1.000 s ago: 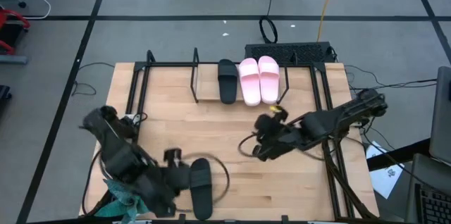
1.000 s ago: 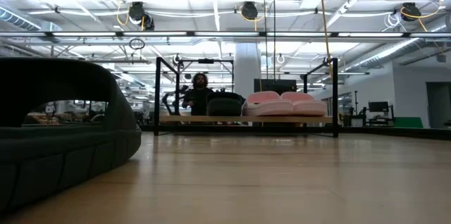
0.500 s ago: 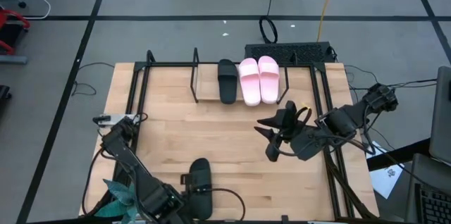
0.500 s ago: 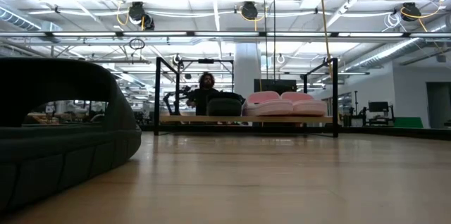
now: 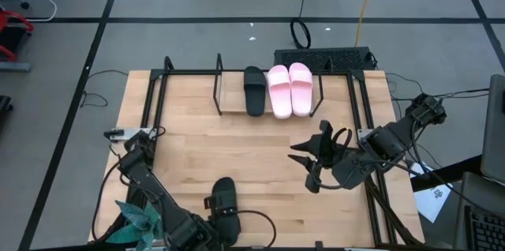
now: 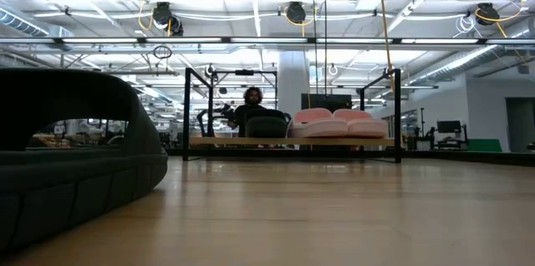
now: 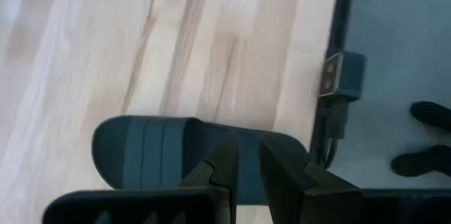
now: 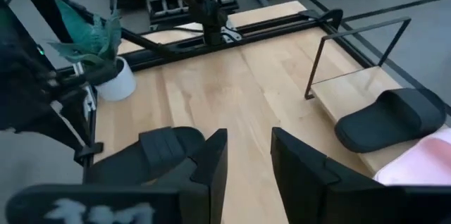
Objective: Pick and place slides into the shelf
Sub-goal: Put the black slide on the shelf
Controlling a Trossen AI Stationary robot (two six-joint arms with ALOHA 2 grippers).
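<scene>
A light wooden table is carrying the low black wire shelf along its far edge, where three slides are sitting side by side — a black slide and the pale pink pair just beside it. The right gripper is hanging above bare wood on the right half of the table, its jaws spread apart and holding nothing; the shelf's black sandal is lying well beyond its fingertips, off to one side. The left gripper is hovering right over the fourth slide at the table's near edge — in its wrist view the jaws are standing only narrowly parted, directly above the dark sandal, and whether they are pinching it cannot be told. A person is sitting in the room behind the shelf.
</scene>
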